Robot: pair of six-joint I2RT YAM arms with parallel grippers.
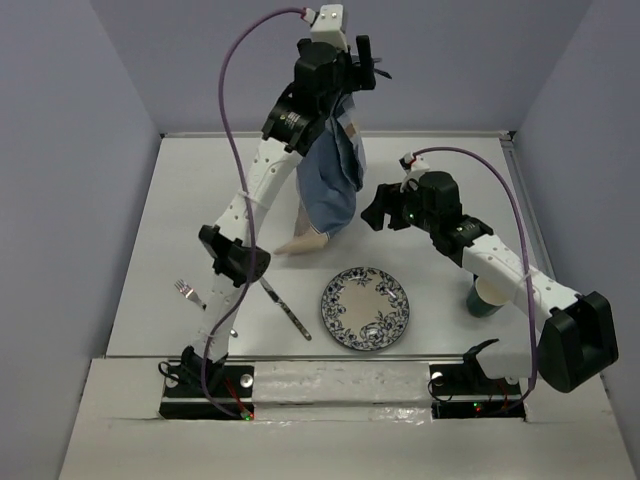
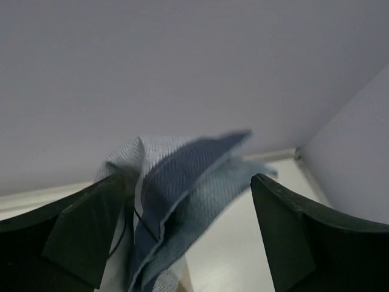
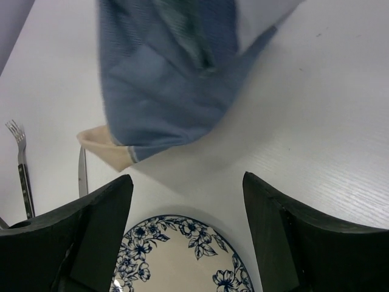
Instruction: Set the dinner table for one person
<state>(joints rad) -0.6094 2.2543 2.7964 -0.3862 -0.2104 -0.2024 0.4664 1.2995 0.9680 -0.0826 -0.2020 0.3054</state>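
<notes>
I saw the left end effector [image 2: 187,185] raised high over the far half of the worktop [image 1: 195,190], fingers spread wide. The blue striped placemat [image 1: 332,185] was bunched against one finger and hung down until its beige corner touched the worktop. The right end effector [image 3: 186,182] hovered spread and empty to the right of the placemat, beyond the floral plate [image 1: 365,308]. A fork [image 1: 188,293] and knife [image 1: 287,310] lay left of the plate, and a green cup [image 1: 487,298] stood to its right.

Left gripper [image 2: 185,182] agape (right gripper [image 3: 186,179] too)
</notes>
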